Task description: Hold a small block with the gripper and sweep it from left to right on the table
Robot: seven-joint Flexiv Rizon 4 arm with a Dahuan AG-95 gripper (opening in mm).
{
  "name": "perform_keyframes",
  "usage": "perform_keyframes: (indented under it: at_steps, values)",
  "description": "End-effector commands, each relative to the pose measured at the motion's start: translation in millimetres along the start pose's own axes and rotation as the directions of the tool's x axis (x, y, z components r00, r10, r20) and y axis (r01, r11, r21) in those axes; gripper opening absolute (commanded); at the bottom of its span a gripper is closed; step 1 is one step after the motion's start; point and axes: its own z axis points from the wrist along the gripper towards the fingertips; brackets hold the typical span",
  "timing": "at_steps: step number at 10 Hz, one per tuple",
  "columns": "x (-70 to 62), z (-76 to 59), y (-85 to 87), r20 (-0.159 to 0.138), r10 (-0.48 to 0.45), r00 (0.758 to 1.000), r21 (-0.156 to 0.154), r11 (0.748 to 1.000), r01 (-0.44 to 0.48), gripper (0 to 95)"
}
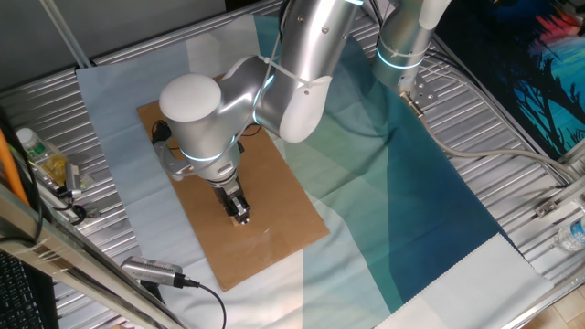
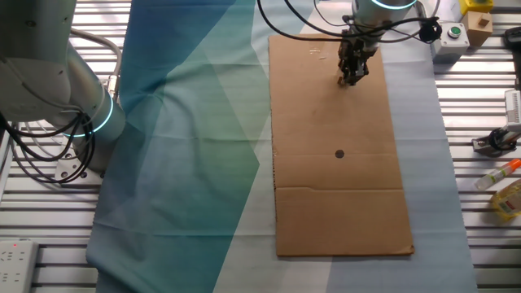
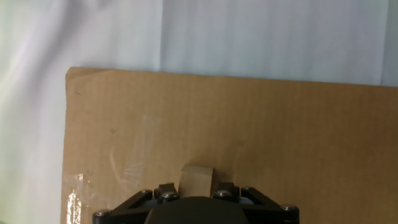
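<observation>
On the cardboard sheet (image 3: 249, 124), near one short edge, you are pinching the small block (image 3: 196, 180) between the fingers of the gripper (image 3: 196, 194). You are handling a pale tan wooden cube, plain and square-edged. It is probably light, stiff and slightly slippery, so you are best gripping two opposite flat faces.

No legible txt, labels, brand names, nos. or signs in any view. White box (image 2: 16, 259) at lower-left corner of the other fixed view carries faint small marks, too small/blurred to read. Bottle (image 1: 38, 157) at left edge of one fixed view has a label, but print can't be made out. Cardboard sheet (image 3: 249, 137) in hand view is plain, no print.
</observation>
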Motion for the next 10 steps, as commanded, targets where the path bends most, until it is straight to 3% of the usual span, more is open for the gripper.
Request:
perform_keyframes:
  at_steps: [1,4,10]
  values:
    - [0.0,-0.1,0.2,0.001,0.001,1.0,0.0,1.0,-0.001,38.0]
    - [0.1,-3.6,0.6,0.005,0.003,1.0,-0.002,1.0,-0.003,38.0]
    - [3.8,-25.0,2.4,0.004,0.014,1.0,-0.007,1.0,-0.014,38.0]
